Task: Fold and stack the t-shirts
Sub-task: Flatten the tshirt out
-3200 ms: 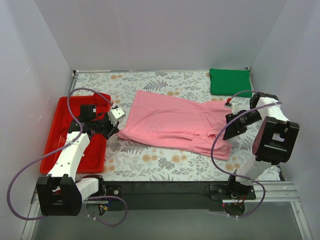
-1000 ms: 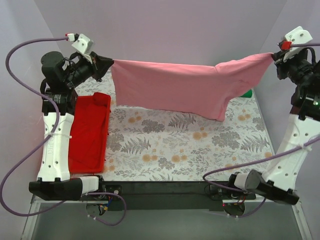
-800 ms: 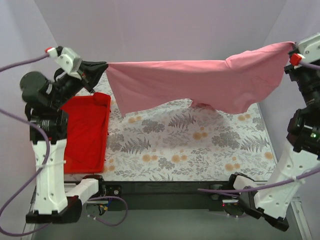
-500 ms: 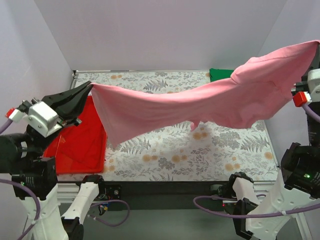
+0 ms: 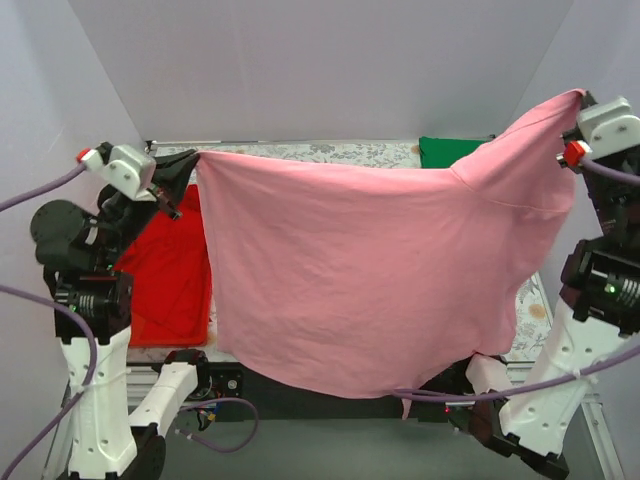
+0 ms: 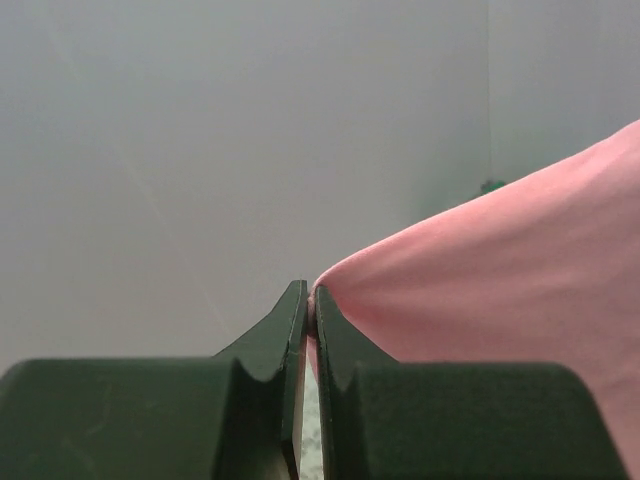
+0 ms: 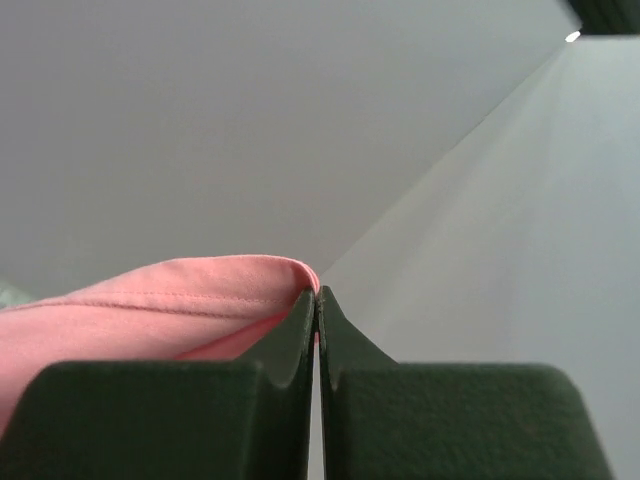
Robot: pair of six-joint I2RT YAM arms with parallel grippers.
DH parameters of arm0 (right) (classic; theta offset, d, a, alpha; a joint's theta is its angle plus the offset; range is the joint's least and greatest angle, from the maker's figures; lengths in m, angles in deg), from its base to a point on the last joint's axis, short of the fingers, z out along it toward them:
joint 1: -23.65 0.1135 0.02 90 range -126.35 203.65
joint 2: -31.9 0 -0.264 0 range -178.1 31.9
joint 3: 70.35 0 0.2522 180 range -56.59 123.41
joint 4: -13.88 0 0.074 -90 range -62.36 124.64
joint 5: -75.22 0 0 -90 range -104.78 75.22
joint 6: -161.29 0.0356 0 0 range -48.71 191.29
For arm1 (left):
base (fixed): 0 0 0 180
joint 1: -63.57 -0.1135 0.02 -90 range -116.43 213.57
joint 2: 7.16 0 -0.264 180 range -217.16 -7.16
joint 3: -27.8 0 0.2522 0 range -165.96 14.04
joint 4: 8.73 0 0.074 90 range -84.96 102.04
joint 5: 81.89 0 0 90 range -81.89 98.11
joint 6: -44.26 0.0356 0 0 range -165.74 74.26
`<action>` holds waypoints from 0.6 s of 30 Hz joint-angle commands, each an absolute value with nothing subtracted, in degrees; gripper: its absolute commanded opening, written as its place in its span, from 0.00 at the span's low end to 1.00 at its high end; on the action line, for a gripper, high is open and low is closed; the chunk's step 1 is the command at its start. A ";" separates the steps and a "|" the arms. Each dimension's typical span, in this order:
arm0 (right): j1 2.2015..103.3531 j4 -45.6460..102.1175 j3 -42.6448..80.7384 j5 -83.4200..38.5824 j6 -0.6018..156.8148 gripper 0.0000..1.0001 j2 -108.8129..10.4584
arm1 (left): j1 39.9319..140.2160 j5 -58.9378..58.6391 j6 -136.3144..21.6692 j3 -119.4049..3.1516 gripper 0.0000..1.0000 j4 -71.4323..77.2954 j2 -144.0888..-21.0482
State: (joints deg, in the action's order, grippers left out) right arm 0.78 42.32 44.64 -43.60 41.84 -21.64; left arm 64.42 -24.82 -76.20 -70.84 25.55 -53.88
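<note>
Two hands were clamped shut on the light pink soft fabric t-shirt point(image 5: 370, 270), one at each end of its top edge. The left hand point(image 5: 188, 160) pinched a corner of the cloth above the rigid red plastic tray point(image 5: 165, 280). The right hand point(image 5: 582, 100) gripped the opposite end, near a stitched hem, and sat noticeably higher. Both wrist views showed fabric nipped right at the closed tips.

The shirt's long axis ran from left to right between the hands, and the held edge sloped up toward the right. Below that edge the cloth hung as a loose sheet in the air. It screened most of the floral-patterned counter point(image 5: 340, 150), and its lower hem appeared to sag past the near edge in front of the arm bases.

The dark green fabric t-shirt point(image 5: 445, 150) lay at the far right of the counter, closer to the right arm. Laying the pink shirt flat would likely call for levelling the hands and carrying the cloth away from the bases.
</note>
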 commanded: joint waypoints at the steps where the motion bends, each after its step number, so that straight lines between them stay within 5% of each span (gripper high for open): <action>1: 0.53 43.81 38.26 -50.45 39.74 0.01 -25.66 | 64.37 -27.56 -76.15 -66.13 0.00 28.85 -56.20; 9: 0.62 46.80 21.58 -62.06 36.32 0.01 -31.80 | 64.37 -26.26 -73.08 -44.27 0.00 20.78 -59.01; 18: 6.68 41.27 15.83 -57.59 35.08 0.01 -46.99 | 64.98 -24.94 -74.31 -41.85 0.00 7.68 -82.55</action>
